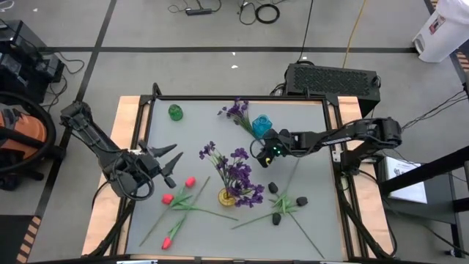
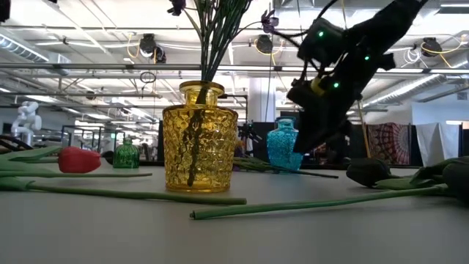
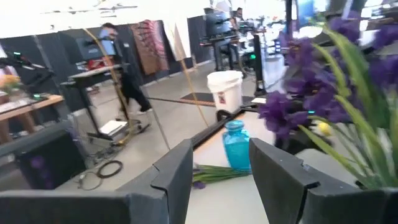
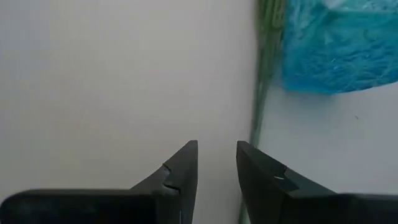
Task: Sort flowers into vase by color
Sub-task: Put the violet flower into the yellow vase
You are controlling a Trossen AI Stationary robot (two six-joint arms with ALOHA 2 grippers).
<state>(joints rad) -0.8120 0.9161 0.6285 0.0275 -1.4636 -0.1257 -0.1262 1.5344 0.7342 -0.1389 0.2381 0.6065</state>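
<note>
Grey desk with flowers strewn over it. Far left, the left hand hovers well above the surface, its two dark fingers spread apart with nothing between them, pointing toward the middle. Just below it lie three red tulips on long green stems, flat on the desk. Up near the far edge stands a small green vase. In the middle, a yellow glass vase stands upright with a bushy bunch of purple sprays stuck in it. Another purple spray lies loose beside the blue vase, its stem running along the vase's side. The right hand hangs just in front of that blue vase, tilted down at the desk, fingers close together with a narrow gap and gripping nothing. Further right, toward the near edge, a few black-headed blooms lie flat with their green stems crossing each other
</note>
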